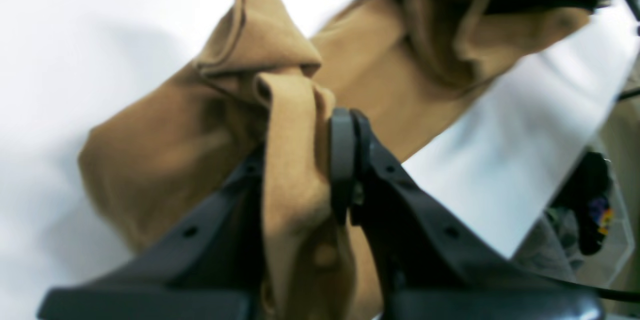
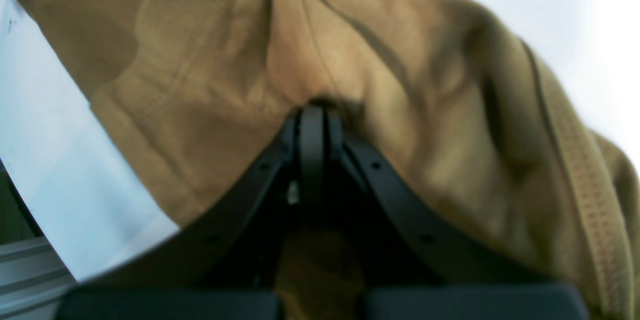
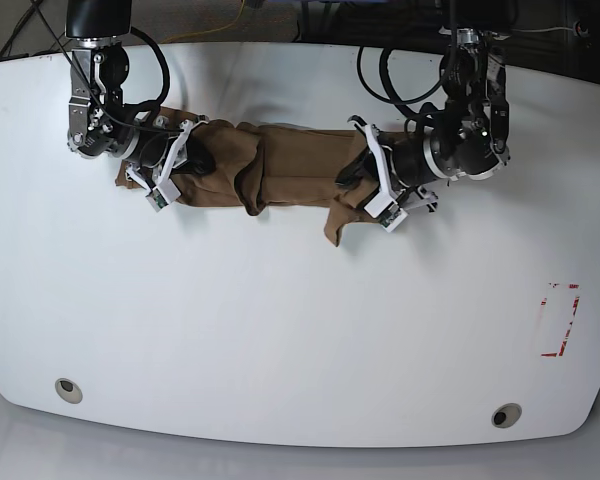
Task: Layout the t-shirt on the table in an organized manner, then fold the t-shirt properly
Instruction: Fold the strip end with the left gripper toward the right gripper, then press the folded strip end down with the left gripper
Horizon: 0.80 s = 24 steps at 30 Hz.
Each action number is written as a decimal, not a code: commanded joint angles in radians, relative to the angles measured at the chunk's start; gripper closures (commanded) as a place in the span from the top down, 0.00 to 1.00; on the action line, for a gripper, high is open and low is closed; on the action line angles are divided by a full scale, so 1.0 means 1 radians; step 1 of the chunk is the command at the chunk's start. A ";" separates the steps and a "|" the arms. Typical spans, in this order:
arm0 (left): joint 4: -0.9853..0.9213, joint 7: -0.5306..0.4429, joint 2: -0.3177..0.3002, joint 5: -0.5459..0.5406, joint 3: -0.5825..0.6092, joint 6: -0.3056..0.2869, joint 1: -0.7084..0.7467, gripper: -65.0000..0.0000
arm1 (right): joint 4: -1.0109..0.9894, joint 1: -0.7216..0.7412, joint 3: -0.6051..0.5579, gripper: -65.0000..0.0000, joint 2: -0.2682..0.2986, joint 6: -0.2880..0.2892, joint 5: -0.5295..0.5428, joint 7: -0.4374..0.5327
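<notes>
Left wrist view: jaws of the left gripper [image 1: 305, 160] nearly shut, clamped on a thick fold of the t-shirt [image 1: 170, 145]. Cloth pinched between a dark finger on the left and a grey pad [image 1: 342, 160] on the right, bulging above the tips and hanging down through the gap toward the camera. Rest of the tan cloth spread past the fingertips, bunched and creased, over the white table [image 1: 75, 35]. Far end of the cloth at upper right, under a dark blurred part of the other arm. Table edge at lower right, clutter beyond it too blurred to name.

Right wrist view: right gripper [image 2: 312, 125] fully shut, tips pressed together, nipping a small pucker of the t-shirt [image 2: 425, 85] right at the tips. Cloth filling most of the view ahead of and around the fingers, a ribbed hem running down the right side. White table [image 2: 60, 170] showing at left and upper right.

Base view: t-shirt [image 3: 280, 160] stretched into a long crumpled band across the far half of the table [image 3: 280, 340], held at both ends. Right gripper [image 3: 175, 160] on the band's left end, left gripper [image 3: 365, 180] on its right end. One loose flap drooping just beside the left gripper. Red dashed rectangle [image 3: 560, 320] well apart at right; two round grey holes [image 3: 68, 389] near the front edge.
</notes>
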 commanded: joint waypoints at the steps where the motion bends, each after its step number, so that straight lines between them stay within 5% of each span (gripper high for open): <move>1: 0.015 -0.024 0.002 -0.022 0.023 -0.002 -0.027 0.05 | 0.002 -0.003 -0.001 0.01 0.009 -0.005 -0.029 -0.041; 11: 0.015 -0.024 0.015 -0.022 0.055 -0.002 -0.027 0.14 | 0.002 -0.003 -0.001 0.01 0.009 -0.005 -0.028 -0.041; 19: 0.015 -0.024 0.015 -0.024 0.055 -0.002 -0.029 0.61 | 0.002 -0.002 -0.001 0.01 0.009 -0.005 -0.028 -0.041; 24: 0.018 -0.024 0.015 -0.029 0.055 -0.002 -0.029 0.81 | 0.002 -0.002 -0.001 0.01 0.009 -0.005 -0.028 -0.041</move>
